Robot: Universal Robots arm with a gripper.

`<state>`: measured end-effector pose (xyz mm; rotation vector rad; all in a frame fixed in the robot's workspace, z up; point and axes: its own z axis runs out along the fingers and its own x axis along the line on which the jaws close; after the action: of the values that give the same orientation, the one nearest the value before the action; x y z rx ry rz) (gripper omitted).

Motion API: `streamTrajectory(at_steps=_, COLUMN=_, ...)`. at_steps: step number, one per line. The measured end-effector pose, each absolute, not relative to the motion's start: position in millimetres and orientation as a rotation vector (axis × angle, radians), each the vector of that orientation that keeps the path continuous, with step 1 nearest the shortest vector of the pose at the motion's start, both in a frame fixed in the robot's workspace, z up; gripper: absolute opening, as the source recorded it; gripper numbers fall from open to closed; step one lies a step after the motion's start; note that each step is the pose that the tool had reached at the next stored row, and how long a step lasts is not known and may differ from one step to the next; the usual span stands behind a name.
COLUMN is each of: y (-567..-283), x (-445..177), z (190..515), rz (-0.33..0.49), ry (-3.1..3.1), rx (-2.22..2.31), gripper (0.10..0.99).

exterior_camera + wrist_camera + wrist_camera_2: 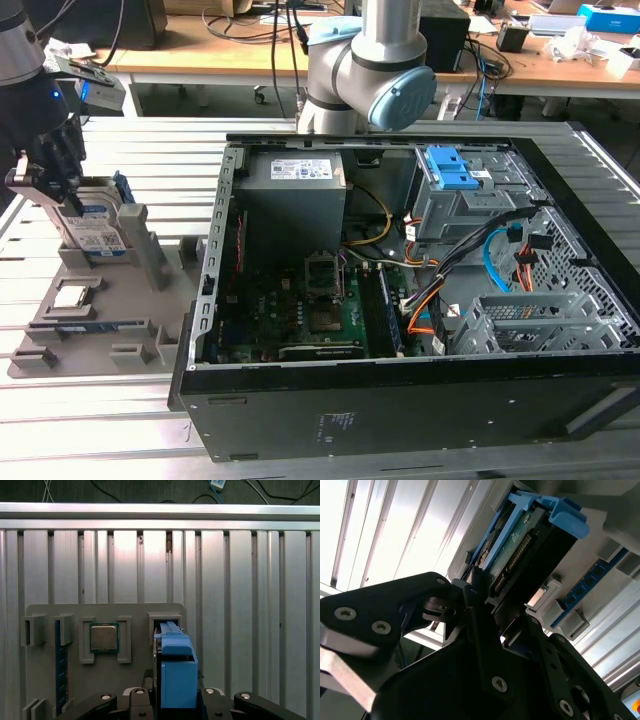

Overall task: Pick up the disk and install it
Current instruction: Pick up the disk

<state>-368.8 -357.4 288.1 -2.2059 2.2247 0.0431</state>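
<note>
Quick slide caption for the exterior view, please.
Gripper at the disk standing in its grey holder, beside the open computer case.

I see an open computer case (400,400) lying on the slatted metal table (100,430). Its power supply (295,195) is next to the motherboard (290,310), and a blue latch (450,170) tops the grey drive bay (455,215). Towards the exterior view's left sits a grey parts tray (90,350), with a square chip (70,294) resting in one pocket.
</note>
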Motion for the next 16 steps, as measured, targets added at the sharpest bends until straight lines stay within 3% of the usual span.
streamTrajectory(at_steps=16, y=-357.3, x=-368.7, z=289.4, rz=0.040, ry=2.224, rx=-2.205, gripper=0.365)
